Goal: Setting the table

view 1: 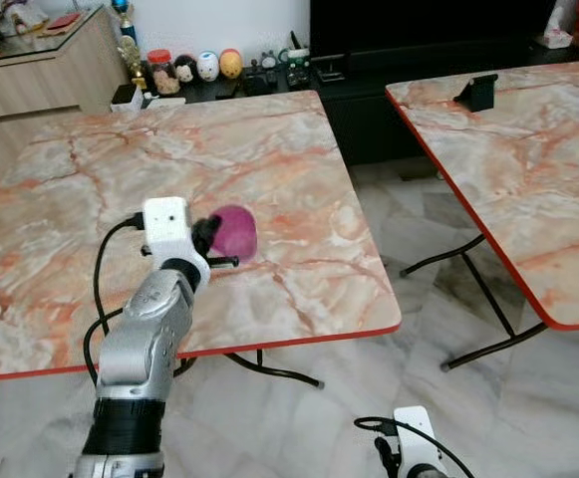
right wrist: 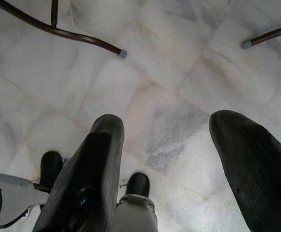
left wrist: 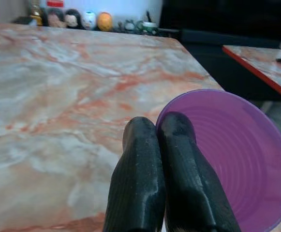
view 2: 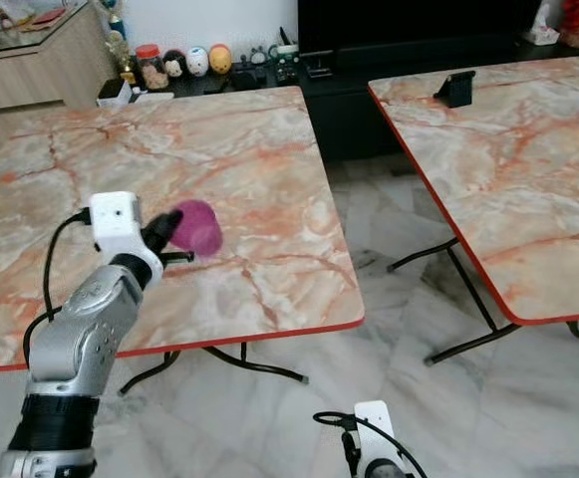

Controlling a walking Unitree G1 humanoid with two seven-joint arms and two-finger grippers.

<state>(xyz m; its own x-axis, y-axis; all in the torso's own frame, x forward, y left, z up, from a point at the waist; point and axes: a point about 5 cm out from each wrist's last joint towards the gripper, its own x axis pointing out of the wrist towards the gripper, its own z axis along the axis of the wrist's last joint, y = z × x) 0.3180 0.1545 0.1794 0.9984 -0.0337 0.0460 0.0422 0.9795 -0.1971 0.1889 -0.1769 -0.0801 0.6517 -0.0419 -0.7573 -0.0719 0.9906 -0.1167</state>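
Two marble-patterned tables with red edges stand on a pale tiled floor (view 1: 369,398), the nearer table (view 1: 90,199) on the left and the second table (view 2: 528,179) on the right, a gap between them. Over the nearer table's front part, the left gripper (view 1: 209,235) is clamped on the rim of a purple bowl (view 1: 235,232), held tilted on its side. From the head the bowl reads as a dark purple blob; the left wrist view shows its ribbed inside (left wrist: 237,159) and the two black fingers (left wrist: 179,164) pressed together over the rim. Low on the right, the right gripper (right wrist: 164,145) hangs idle with its fingers spread apart, and its wrist view shows table feet (right wrist: 122,53) on the tiles.
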